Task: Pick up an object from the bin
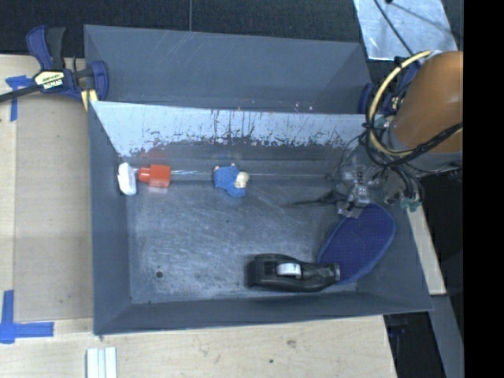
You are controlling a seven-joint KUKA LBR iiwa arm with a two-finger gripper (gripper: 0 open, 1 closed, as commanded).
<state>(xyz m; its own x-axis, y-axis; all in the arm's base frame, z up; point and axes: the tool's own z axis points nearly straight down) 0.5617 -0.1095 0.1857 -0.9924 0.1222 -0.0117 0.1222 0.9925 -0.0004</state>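
Note:
My gripper hangs at the right side of the bin, just above the upper end of a dark blue oval flat thing that leans against the right wall. A black handled tool with a white label lies along the front wall, its right end touching the blue oval. Nothing shows between the fingers.
At the back wall lie a small blue thing with a white tip and, further left, a white and red small thing. The arm with its orange cover and cables stands over the bin's right rim. The bin's middle floor is bare metal.

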